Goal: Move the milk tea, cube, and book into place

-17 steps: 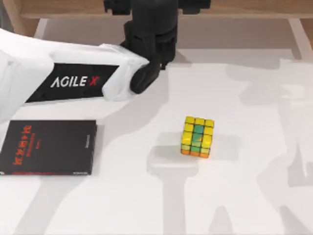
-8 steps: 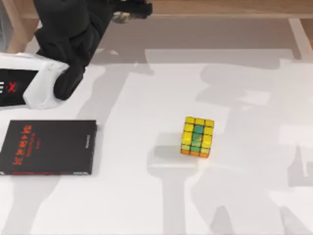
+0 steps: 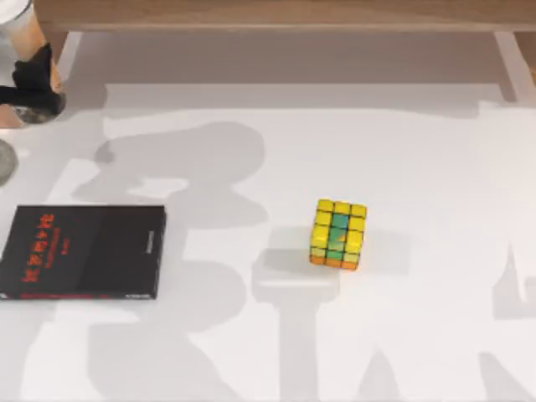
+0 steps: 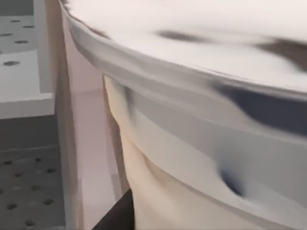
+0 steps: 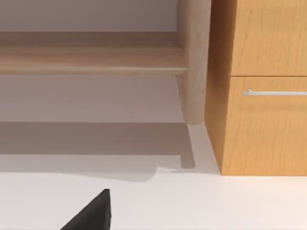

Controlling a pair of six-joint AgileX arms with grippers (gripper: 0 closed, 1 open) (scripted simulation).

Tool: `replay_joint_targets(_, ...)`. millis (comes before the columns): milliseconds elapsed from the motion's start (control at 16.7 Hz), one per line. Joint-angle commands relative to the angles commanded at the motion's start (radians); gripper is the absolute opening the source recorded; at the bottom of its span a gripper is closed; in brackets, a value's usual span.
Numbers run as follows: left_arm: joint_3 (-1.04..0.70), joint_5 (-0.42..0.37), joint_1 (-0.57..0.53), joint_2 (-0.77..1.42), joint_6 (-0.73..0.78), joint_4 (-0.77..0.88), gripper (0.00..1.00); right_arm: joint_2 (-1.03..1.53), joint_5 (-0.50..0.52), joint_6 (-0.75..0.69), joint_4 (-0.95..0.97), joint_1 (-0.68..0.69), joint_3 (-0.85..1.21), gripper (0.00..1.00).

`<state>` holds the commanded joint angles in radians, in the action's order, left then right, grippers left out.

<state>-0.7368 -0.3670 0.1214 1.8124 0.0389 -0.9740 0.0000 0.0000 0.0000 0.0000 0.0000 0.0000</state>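
Observation:
The milk tea (image 3: 18, 32), a beige cup with a white lid, sits at the table's far left corner. My left gripper (image 3: 32, 79) is shut on its side with black fingers. Close up in the left wrist view, the milk tea (image 4: 192, 143) looms large, with one black fingertip (image 4: 117, 215) against its wall. The cube (image 3: 338, 234), mostly yellow with a green stripe and an orange side, rests alone on the white table right of centre. The book is in view. One dark fingertip (image 5: 91, 213) of my right gripper pokes into the right wrist view.
A black volume with red lettering (image 3: 84, 251) lies flat at the left. A wooden shelf (image 3: 276, 15) runs along the far edge. The right wrist view faces a shelf leg (image 5: 194, 62) and a wooden drawer cabinet (image 5: 264, 86).
My left arm has swung from the back middle to the far left corner, leaving just its gripper on the cup in the top view. The cube and black volume have not moved.

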Motion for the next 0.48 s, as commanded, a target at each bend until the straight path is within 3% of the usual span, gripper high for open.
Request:
replay_joint_targets(240,-0.008,-0.075,0.204,0.093,0.026,-0.029,0.00,0.000,0.000,0.000,0.000,0.000,0.000,1.00)
replay_joint_targets(480,-0.025,-0.081,0.250,0.126,0.033,-0.036,0.00,0.000,0.000,0.000,0.000,0.000,0.000,1.00)
